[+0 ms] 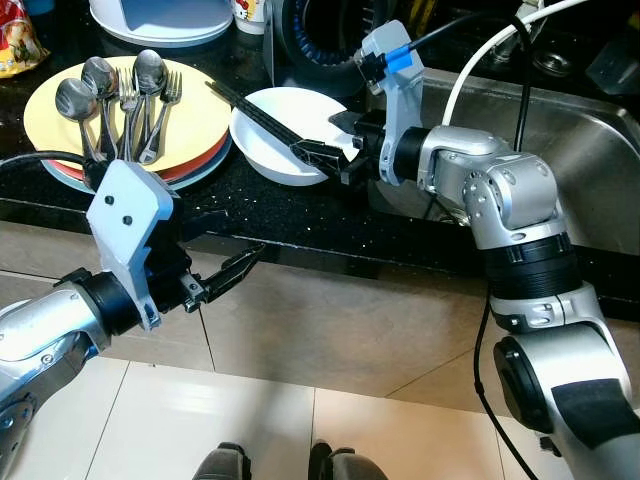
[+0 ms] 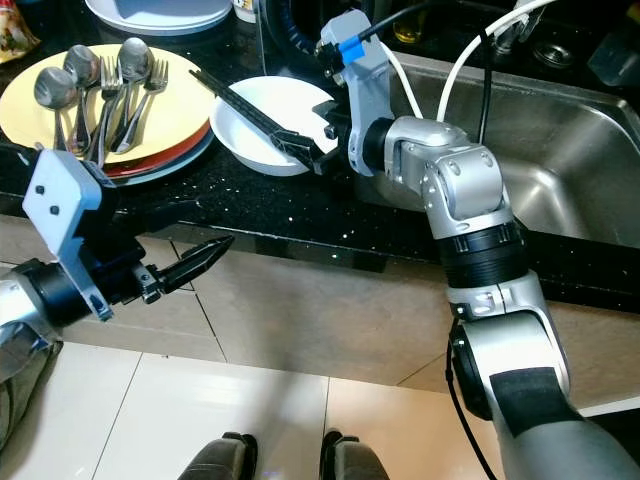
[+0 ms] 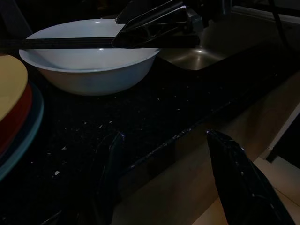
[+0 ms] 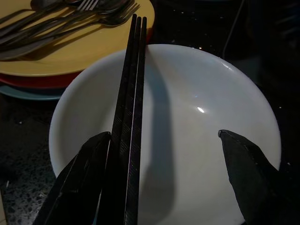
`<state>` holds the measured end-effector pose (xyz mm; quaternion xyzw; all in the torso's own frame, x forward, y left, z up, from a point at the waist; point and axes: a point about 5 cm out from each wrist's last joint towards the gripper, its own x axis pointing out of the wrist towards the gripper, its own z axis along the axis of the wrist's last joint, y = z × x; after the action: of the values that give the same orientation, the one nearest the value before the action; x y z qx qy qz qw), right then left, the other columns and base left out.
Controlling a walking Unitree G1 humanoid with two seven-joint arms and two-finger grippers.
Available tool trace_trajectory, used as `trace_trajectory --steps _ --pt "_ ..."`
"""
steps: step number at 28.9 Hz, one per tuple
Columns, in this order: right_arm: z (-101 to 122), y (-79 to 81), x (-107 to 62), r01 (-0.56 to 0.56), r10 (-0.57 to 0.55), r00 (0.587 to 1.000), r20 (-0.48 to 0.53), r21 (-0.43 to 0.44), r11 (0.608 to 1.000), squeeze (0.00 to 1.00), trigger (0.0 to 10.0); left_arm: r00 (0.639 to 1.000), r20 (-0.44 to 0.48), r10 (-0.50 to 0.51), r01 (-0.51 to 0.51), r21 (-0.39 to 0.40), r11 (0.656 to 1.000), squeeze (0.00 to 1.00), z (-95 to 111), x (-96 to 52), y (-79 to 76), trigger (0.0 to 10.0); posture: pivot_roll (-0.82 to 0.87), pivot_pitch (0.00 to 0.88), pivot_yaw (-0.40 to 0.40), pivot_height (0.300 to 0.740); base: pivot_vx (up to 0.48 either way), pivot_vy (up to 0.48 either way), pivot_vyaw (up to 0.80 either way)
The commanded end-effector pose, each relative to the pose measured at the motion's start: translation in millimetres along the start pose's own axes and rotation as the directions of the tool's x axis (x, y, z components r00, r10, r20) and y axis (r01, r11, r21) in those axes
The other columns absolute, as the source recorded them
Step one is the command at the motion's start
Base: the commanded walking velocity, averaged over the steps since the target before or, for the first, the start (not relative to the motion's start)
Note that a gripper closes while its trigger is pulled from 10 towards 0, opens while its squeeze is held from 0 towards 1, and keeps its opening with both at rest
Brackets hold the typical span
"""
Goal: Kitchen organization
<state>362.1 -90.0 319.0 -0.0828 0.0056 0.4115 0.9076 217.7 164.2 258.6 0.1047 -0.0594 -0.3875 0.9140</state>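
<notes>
— What's it up to, from where you stand?

— Nearest me, the left gripper [image 1: 235, 268] hangs off the front edge of the counter [image 1: 300, 215], over the floor tiles, doing no work. In its wrist view the two fingers [image 3: 105, 180] stand apart with nothing between them.

— And the other arm?

— The right gripper [image 4: 157, 183] is up on the counter at the near rim of the bowl [image 1: 285, 135]. Its fingers are spread wide, one on each side, and it grips nothing.

— So what is it after?

— The chopsticks [image 4: 131, 93], I'd say. They lie as a set of three across the bowl, pointing away toward the plates [image 1: 190, 125]. Their near ends pass just beside one finger, close enough that I can't tell if they touch it. The other finger is well apart, across the bowl.

— Picking up, then, or letting go?

— Can't say for sure. My guess is it's about to take them. For that the gripper, with the sticks already between the fingers, would need to close on all three together. They're thin and could slip or split apart.

— What's beyond?

— The stacked plates, yellow on top, with spoons [image 1: 90, 90] and forks [image 1: 150, 110] on them. The sink [image 1: 580, 150] is to the right. Sorting cutlery looks barely begun.
</notes>
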Motion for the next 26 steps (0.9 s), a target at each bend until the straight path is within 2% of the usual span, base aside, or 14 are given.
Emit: trace_trajectory --steps 1,5,11,14,17,26 --pt "7.0 -6.0 -4.7 0.035 -0.035 0.999 0.018 -0.031 0.999 0.0 10.0 1.0 0.016 -0.019 0.019 -0.009 1.0 0.0 -0.2 1.3 -4.2 10.0 0.16 0.179 -0.126 0.74 0.0 0.0 0.0" --pt "4.6 -10.6 -5.0 0.078 -0.078 0.997 -0.006 -0.075 0.994 0.0 10.0 1.0 0.016 -0.022 0.022 -0.01 1.0 0.0 -0.2 1.9 -4.2 10.0 0.16 0.179 -0.126 0.74 0.0 0.0 0.0" --pt "9.0 -7.0 -4.6 0.035 -0.034 0.999 0.041 -0.028 0.999 0.0 10.0 1.0 0.016 -0.022 0.022 -0.01 1.0 0.0 0.0 1.8 -4.0 10.0 0.16 0.181 -0.125 0.74 0.0 0.0 0.0" --pt "12.1 -5.0 -5.1 0.021 -0.019 0.998 0.054 -0.031 0.999 0.0 10.0 1.0 0.016 -0.022 0.022 -0.011 1.0 0.0 -0.1 1.7 -4.1 10.0 0.16 0.183 -0.124 0.74 0.0 0.0 0.0" --pt "6.4 -4.7 -2.3 0.043 -0.042 0.999 0.011 -0.093 0.995 0.0 10.0 1.0 0.017 -0.023 0.023 -0.011 1.0 0.0 0.2 1.9 -4.1 10.0 0.16 0.183 -0.125 0.74 0.0 0.0 0.0" --pt "2.9 -6.4 -1.1 0.074 -0.078 0.997 -0.02 -0.152 0.986 0.0 10.0 1.0 0.017 -0.023 0.023 -0.008 1.0 0.0 0.6 1.5 -3.8 10.0 0.16 0.184 -0.122 0.74 0.0 0.0 0.0"
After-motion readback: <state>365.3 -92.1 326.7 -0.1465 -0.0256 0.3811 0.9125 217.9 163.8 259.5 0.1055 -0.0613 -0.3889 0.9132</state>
